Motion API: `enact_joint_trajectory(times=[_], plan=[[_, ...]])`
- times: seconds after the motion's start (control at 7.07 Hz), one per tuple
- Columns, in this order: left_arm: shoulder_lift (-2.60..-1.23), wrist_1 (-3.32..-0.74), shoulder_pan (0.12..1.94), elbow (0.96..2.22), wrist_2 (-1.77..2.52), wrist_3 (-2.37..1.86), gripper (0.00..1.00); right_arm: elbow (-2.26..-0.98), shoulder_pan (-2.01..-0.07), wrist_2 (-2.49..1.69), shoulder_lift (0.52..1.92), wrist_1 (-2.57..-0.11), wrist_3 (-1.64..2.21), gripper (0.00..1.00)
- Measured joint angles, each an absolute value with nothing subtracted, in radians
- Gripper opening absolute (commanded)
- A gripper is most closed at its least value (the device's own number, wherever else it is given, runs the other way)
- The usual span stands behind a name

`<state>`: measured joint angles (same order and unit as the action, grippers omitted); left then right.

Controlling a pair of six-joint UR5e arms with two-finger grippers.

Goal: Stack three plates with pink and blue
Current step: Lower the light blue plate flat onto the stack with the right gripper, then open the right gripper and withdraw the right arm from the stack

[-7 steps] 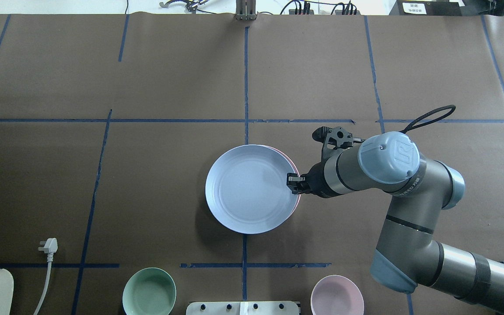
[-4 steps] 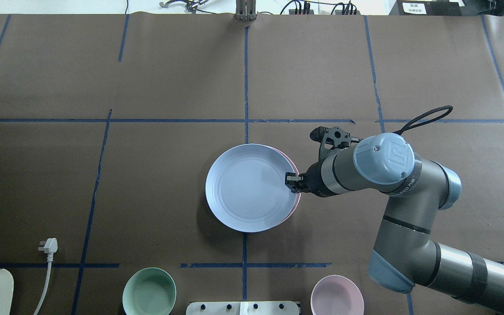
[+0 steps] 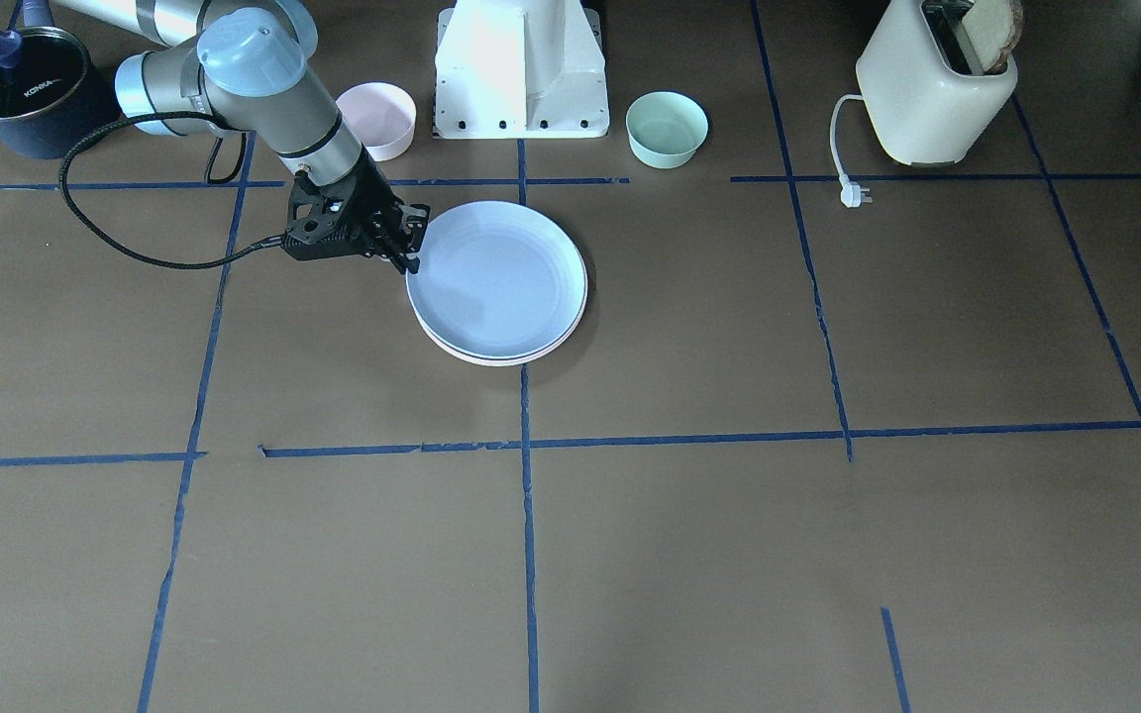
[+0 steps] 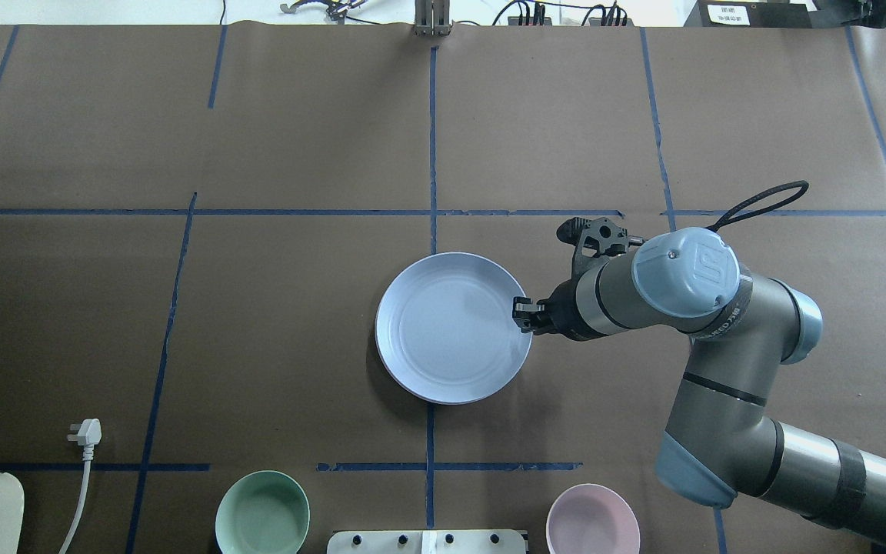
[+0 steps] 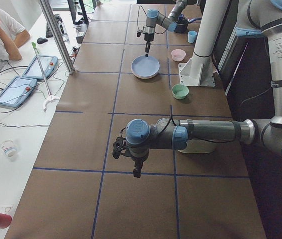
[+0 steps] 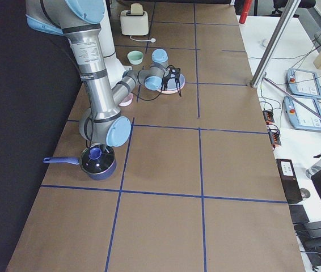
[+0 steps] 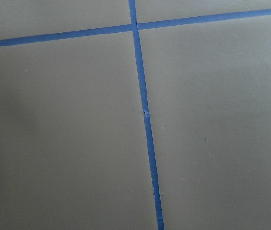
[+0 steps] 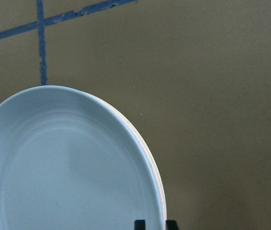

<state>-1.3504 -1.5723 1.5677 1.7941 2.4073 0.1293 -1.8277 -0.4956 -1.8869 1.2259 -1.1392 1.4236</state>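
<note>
Blue plate (image 4: 451, 327) sits further toward 3 o'clock than 1 s ago, down over lower plates (image 3: 497, 360), worktop (image 4: 258, 308) centre | R hand (image 4: 524, 314) narrow, pinching its 3 o'clock rim | L hand (image 5: 137, 172): can't tell | risk: retreat w/o opening drags blue off-centre.

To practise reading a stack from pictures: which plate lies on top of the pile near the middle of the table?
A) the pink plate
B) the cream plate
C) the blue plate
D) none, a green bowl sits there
C: the blue plate is uppermost and covers the pile in the overhead view, while the lower plates show only as a thin pale rim beneath it.
</note>
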Motion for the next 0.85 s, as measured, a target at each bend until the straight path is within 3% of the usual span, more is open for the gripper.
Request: enact_joint_trajectory(times=[0.42,0.85], plan=[[-1.354,-1.576,1.568,1.793,2.398,0.139,1.0,-1.83,-0.582,-1.982,1.222,-1.216,1.332,1.0],[-1.361,-1.565,1.561,1.776,2.388,0.137,1.0,-1.821,-0.9,-2.198,1.274,-1.453,0.822,1.0]])
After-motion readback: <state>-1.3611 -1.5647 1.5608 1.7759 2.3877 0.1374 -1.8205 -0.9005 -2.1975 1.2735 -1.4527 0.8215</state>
